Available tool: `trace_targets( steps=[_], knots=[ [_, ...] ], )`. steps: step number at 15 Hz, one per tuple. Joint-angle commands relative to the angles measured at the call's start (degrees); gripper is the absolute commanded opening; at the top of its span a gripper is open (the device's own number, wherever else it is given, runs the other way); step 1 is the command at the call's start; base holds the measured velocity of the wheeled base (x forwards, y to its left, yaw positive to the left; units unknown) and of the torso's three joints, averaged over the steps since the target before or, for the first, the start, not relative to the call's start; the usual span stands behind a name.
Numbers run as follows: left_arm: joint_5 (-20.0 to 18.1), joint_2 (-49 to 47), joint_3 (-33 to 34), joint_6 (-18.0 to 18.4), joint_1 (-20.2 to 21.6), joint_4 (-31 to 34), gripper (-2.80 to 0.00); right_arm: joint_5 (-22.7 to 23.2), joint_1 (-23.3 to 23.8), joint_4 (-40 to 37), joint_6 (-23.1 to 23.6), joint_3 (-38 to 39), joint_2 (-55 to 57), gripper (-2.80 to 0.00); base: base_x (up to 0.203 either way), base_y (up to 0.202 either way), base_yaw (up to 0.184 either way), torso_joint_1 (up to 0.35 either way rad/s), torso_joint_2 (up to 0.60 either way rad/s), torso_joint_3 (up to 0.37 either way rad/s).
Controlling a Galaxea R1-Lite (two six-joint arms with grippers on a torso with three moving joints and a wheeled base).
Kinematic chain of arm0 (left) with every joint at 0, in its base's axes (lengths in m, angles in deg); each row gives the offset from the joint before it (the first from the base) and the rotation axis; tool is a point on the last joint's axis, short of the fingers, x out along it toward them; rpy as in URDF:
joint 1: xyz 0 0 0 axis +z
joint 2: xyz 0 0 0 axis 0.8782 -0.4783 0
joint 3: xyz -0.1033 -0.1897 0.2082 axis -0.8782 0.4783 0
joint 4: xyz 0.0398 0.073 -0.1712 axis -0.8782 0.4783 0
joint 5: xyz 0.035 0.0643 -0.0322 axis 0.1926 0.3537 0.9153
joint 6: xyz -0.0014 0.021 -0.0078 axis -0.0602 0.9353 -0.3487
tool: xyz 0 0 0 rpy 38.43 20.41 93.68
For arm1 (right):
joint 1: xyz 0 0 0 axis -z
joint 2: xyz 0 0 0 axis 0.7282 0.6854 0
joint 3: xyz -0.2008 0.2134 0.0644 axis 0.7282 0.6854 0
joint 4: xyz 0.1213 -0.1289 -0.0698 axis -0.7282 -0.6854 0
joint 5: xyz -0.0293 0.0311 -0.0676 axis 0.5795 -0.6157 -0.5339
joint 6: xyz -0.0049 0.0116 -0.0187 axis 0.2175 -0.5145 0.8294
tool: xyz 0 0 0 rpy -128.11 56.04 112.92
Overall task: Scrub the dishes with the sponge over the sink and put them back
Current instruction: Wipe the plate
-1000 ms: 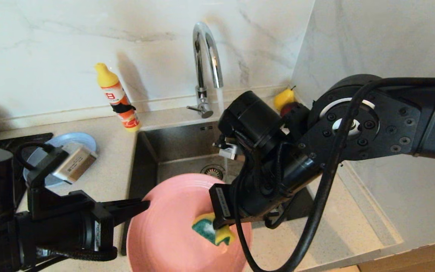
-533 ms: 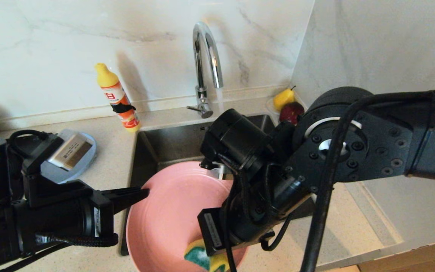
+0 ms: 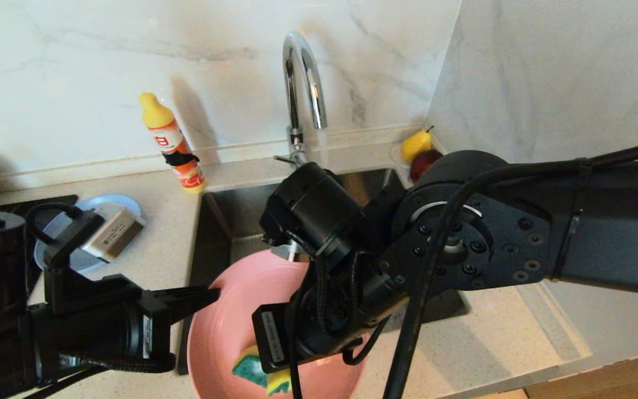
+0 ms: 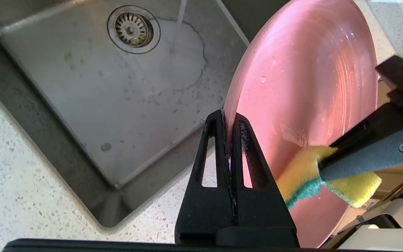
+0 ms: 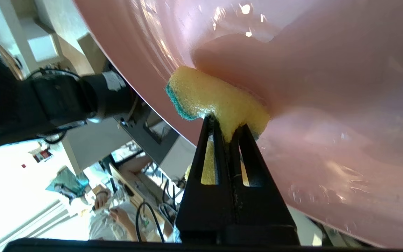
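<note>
My left gripper [image 3: 211, 296] [image 4: 228, 117] is shut on the left rim of the large pink plate [image 3: 225, 332] [image 4: 303, 70], holding it tilted over the near end of the steel sink [image 3: 241, 210] [image 4: 82, 87]. The plate's face is wet. My right gripper [image 5: 226, 127] is shut on the yellow sponge [image 3: 252, 368] [image 4: 303, 175] [image 5: 208, 96], whose yellow side presses against the plate near its lower near edge. In the head view the right wrist hides that gripper's fingers. A grey-blue plate [image 3: 125, 204] lies on the counter to the left, partly behind my left wrist.
Water runs from the chrome tap [image 3: 302, 72] onto the sink floor beside the drain [image 4: 132, 29]. An orange and yellow bottle [image 3: 172, 144] stands left of the sink at the wall. A pear [image 3: 416, 144] and a red fruit [image 3: 424, 163] sit in the far right corner.
My right arm has swung left and nearer, dragging the sponge across the plate from its right part to its lower near edge. The left gripper keeps its hold on the rim.
</note>
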State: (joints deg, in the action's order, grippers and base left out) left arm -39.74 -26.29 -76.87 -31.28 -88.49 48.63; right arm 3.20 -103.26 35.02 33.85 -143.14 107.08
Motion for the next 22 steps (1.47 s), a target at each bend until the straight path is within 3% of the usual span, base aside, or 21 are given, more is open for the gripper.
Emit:
trace_targets(
  steps=[1,8,14,22],
  knots=[
    [-0.17,-0.01,1.13,-0.01,-0.10,-0.11,-2.80,-1.43,0.01,0.82,-0.19,-0.10,-0.30,-2.80,0.000,0.000,0.000,0.000,0.00,0.000],
    [-0.12,0.62,2.50,0.17,-0.10,-0.20,-2.80,-3.17,4.16,0.57,-0.23,-0.01,-2.90,-2.80,0.000,0.000,0.000,0.000,0.00,0.000],
    [0.15,2.00,1.65,-0.01,-0.01,-0.20,-2.80,-4.08,5.73,-6.14,-0.12,2.28,-4.99,-2.80,0.000,0.000,0.000,0.000,0.00,0.000],
    [0.50,1.59,1.44,-1.67,0.01,-0.20,-2.80,-4.03,-0.27,-6.26,-0.10,4.21,-4.97,-2.80,0.000,0.000,0.000,0.000,0.00,0.000]
  ],
)
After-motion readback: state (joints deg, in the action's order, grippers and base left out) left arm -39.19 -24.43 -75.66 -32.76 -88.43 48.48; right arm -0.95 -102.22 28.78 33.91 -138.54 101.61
